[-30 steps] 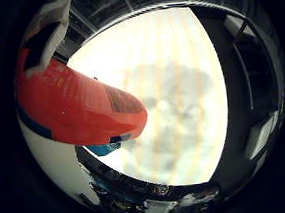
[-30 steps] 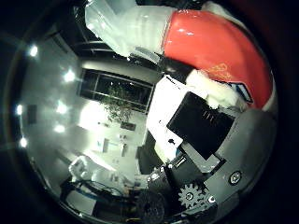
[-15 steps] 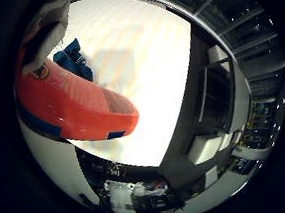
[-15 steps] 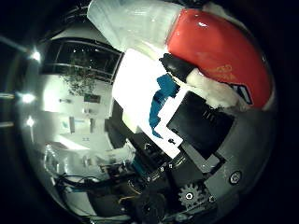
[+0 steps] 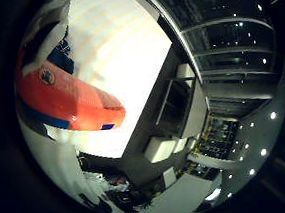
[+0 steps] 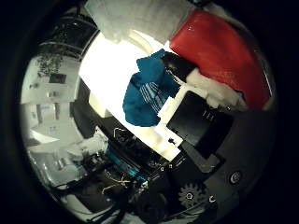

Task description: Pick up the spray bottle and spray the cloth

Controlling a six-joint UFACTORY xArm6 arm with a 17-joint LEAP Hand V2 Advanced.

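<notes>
1. The spray bottle (image 5: 69, 100) is right up against the palm. It's a red-orange body with a blue band along one edge and a small round emblem near its upper end, and it fills a big chunk of the little finger side view.
2. The robot hand (image 6: 201, 116) is closed around that bottle. In the thumb side view you can see white and black finger parts wrapped over the red body, with the bottle's own whitish spray head at the far end of it. So yeah, gripped, not just resting.
3. The bottle is lifted off the white surface (image 5: 128, 52), which shows bright and bare behind it, well apart from the palm.
4. The cloth (image 6: 147, 95) is a crumpled blue thing with a few pale stripes, lying on that white surface. From the thumb side it sits just past the black finger part, near the edge of the surface. A dark blue bit also peeks out next to the bottle's upper end in the other view, probably the same cloth, but I can't say for sure.
5. Can't make out the nozzle or trigger clearly, since fingers partly cover that end.
6. Background is a dim room with ceiling lights (image 5: 259, 151) and some shelving (image 5: 175, 108) beyond the surface's edge.
</notes>
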